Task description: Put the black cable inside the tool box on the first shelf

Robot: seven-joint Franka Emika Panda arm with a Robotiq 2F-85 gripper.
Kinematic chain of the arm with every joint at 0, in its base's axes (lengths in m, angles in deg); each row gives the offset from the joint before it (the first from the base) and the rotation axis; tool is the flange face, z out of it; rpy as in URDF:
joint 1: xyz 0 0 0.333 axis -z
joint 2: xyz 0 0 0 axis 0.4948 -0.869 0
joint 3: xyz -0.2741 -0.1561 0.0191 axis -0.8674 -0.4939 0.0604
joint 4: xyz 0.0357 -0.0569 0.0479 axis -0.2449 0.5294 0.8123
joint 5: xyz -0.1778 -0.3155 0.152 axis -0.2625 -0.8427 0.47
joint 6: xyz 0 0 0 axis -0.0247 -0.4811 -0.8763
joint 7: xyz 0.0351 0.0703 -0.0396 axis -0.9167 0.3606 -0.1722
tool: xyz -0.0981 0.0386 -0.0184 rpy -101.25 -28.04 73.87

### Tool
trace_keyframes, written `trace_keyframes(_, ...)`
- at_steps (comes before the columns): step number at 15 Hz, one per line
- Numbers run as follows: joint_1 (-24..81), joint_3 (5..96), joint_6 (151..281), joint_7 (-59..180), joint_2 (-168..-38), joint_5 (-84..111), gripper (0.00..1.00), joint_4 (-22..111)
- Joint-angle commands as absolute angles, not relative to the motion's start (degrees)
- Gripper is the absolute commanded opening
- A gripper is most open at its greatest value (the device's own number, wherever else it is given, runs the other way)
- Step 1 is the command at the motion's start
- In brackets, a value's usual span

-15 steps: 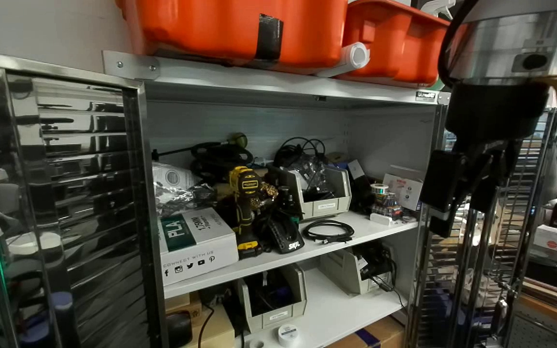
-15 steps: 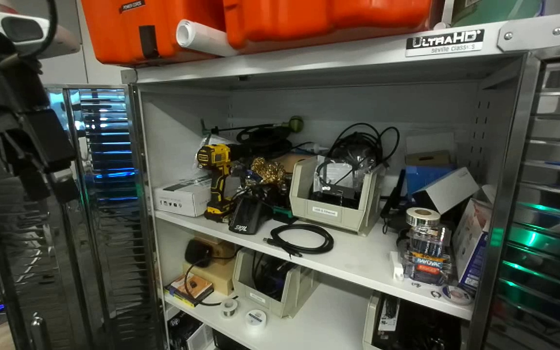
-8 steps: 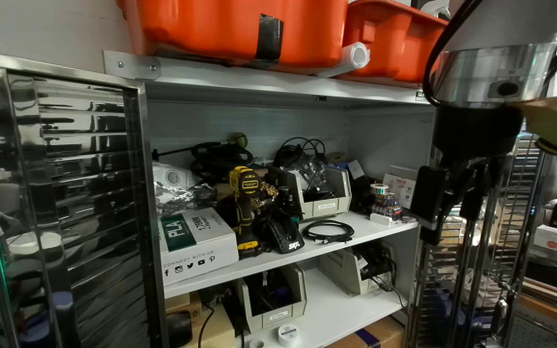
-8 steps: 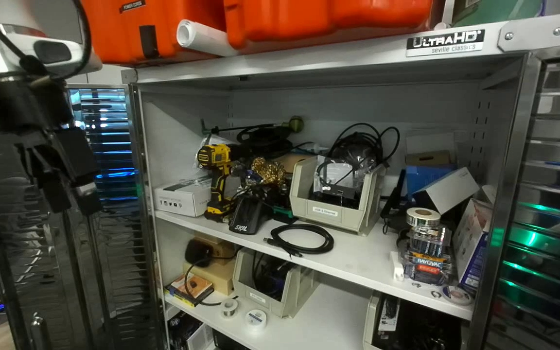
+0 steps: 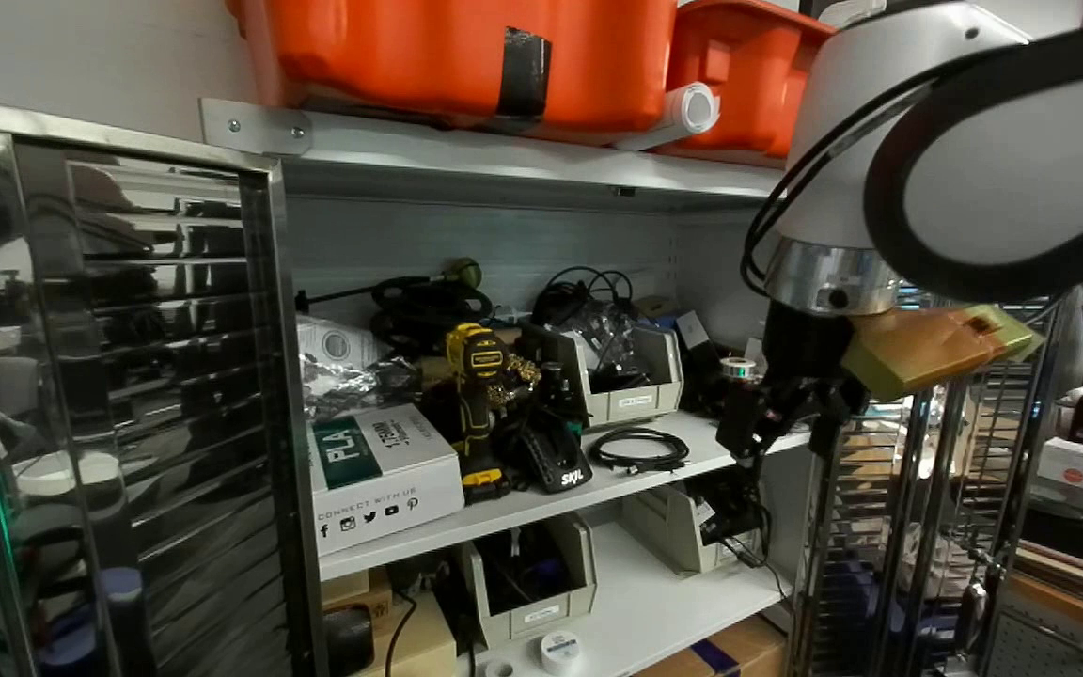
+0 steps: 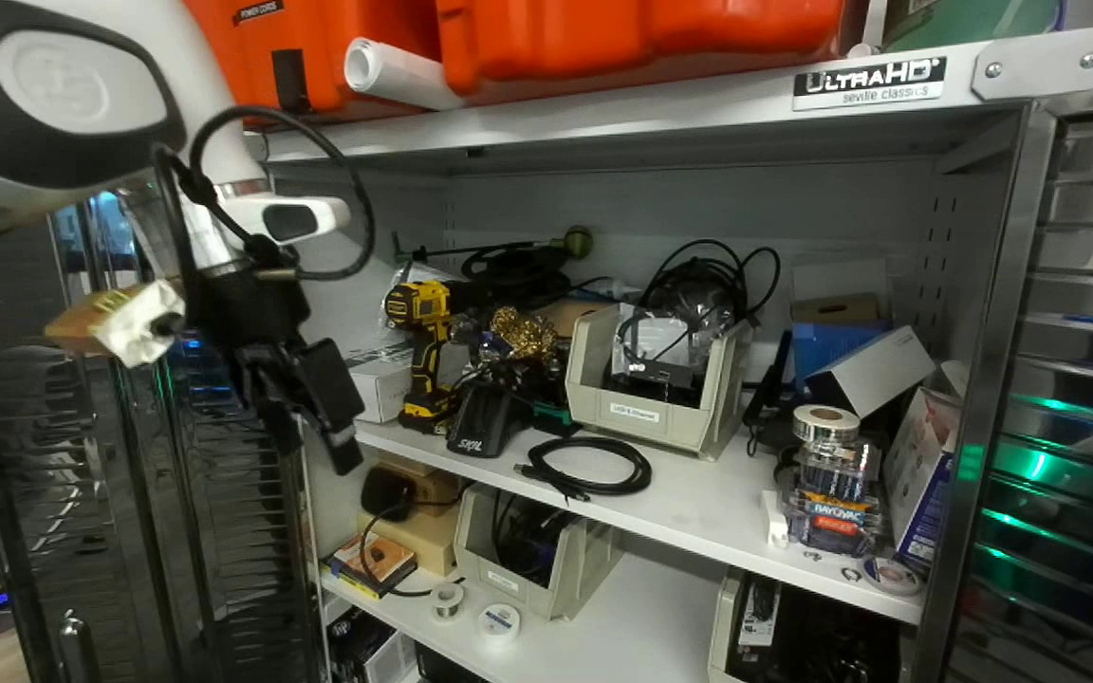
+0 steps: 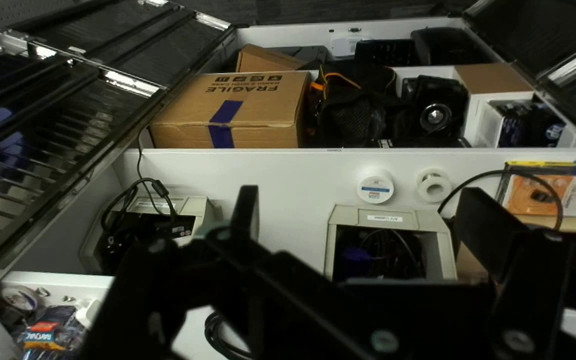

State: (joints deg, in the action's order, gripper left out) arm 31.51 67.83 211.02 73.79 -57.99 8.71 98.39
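Gripper [image 7: 360, 210] spread wide, black cable [image 7: 213, 331] behind it in wrist view, mostly hidden (only a curve shows)
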Motion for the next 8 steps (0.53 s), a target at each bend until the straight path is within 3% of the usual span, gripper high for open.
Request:
trace_keyframes(1,33.85,66.61,219.7,79.55,-66.16,7.27,1.0,96.73)
trace_keyframes(8,38.43,65.26,235.21,91.94,-73.34,3.26,1.0,97.49)
